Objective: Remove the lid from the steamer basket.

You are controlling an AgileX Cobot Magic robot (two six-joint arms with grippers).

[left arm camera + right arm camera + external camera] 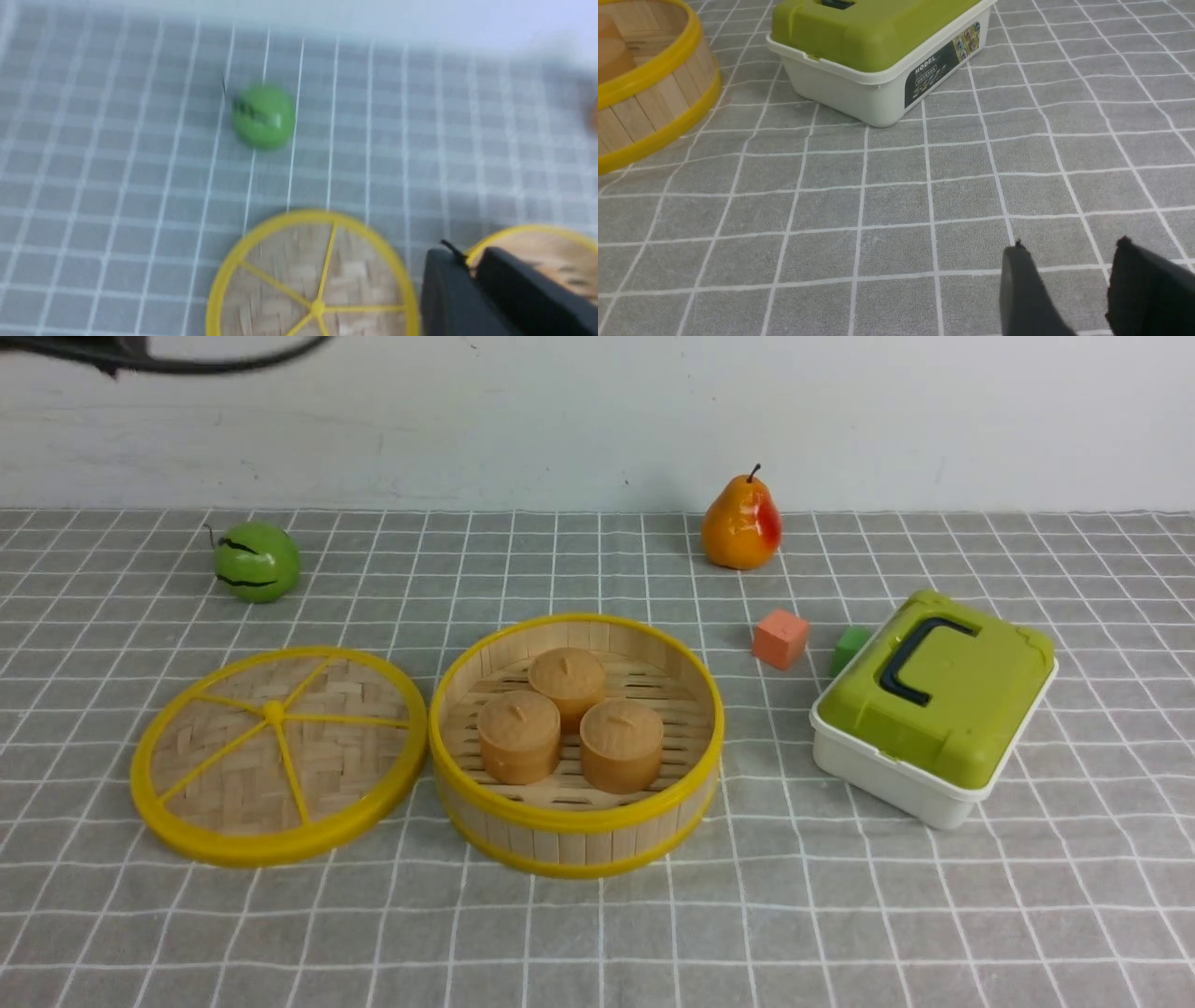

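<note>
The lid (277,756), a woven bamboo disc with a yellow rim and spokes, lies flat on the cloth just left of the steamer basket (576,831). The basket is uncovered and holds three tan buns (568,714). Neither gripper shows in the front view. In the blurred left wrist view, my left gripper (468,257) hangs above the cloth between the lid (313,280) and the basket (537,242), its jaws close together and holding nothing. In the right wrist view, my right gripper (1071,243) is open and empty over bare cloth, well away from the basket (649,93).
A white box with a green lid (934,709) stands to the basket's right and shows in the right wrist view (878,51). An orange cube (780,638), a green cube (848,647) and a pear (741,525) lie behind it. A green toy watermelon sits at the back left.
</note>
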